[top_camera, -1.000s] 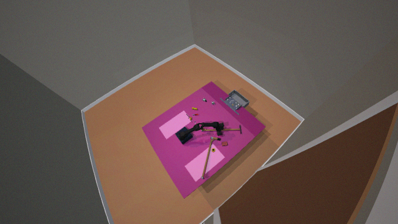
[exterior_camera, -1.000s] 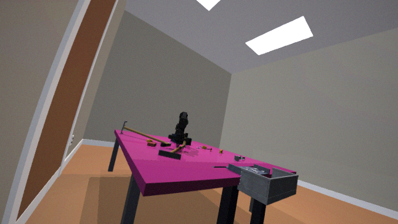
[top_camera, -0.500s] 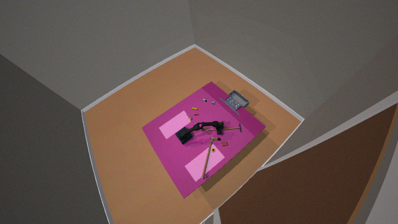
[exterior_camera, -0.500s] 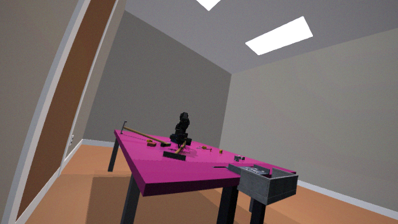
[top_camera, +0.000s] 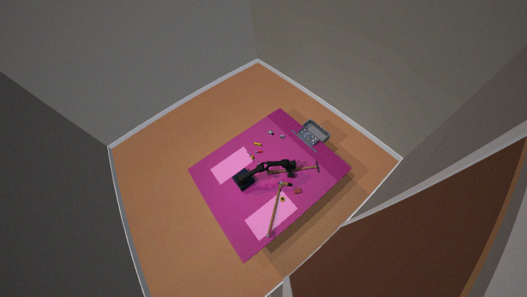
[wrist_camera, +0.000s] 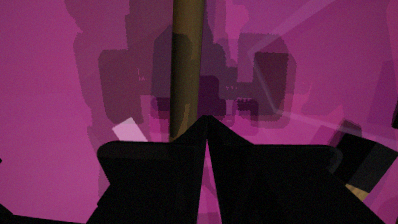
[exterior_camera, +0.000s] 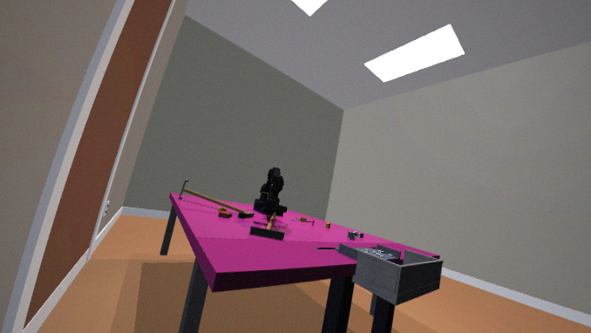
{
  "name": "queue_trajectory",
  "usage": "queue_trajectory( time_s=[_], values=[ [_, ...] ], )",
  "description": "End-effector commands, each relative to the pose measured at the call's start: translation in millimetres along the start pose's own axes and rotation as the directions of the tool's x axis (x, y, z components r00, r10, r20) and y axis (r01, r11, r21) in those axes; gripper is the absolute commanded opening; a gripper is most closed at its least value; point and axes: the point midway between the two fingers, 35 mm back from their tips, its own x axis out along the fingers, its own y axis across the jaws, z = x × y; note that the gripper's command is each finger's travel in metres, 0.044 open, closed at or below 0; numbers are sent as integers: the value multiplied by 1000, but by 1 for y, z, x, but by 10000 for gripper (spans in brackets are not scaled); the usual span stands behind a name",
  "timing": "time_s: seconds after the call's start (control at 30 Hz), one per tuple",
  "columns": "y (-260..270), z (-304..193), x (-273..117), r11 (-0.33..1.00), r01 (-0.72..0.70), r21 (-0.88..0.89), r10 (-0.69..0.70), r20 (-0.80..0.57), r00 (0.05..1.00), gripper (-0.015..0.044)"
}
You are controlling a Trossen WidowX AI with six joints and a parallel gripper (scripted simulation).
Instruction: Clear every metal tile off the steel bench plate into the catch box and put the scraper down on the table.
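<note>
The jaws of the gripper [top_camera: 291,173] [exterior_camera: 268,217] [wrist_camera: 206,118] are shut, their tips meeting with nothing held between them. Just beside the tips in the wrist view runs the wooden handle [top_camera: 307,169] [exterior_camera: 272,221] [wrist_camera: 187,60] of what is probably the long scraper; its wide dark blade [top_camera: 318,166] [exterior_camera: 267,233] lies towards the far right corner of the worktop [top_camera: 218,194] [exterior_camera: 261,257] [wrist_camera: 40,100]. A second long-handled tool [top_camera: 273,214] [exterior_camera: 213,201] reaches to the right edge. Beyond, at the far edge, well apart from the jaws, the steel plate [top_camera: 301,139] [exterior_camera: 369,251] carries small pale pieces, seemingly the tiles, with the catch box [top_camera: 319,130] [exterior_camera: 376,274] hanging past that edge. The sweep is not yet done, so the step in hand looks like getting hold of the scraper. The next move calls for opening the 2 fingers, lining them up astride the handle, then lowering and closing. Coming down shut or off-centre could nudge or roll the handle.
</note>
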Motion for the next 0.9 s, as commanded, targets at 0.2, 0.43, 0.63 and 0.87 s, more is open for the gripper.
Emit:
queue_trajectory(
  time_s=[0.2,0.43,0.63,0.87],
  values=[
    [13,0,2,1000,-2,0,2,3,1000,0],
    [11,3,-5,1000,-3,0,3,9,1000,0],
    [11,8,-27,1000,-5,0,5,25,1000,0],
    [11,14,-53,1000,-8,0,8,43,999,0]
  ],
)
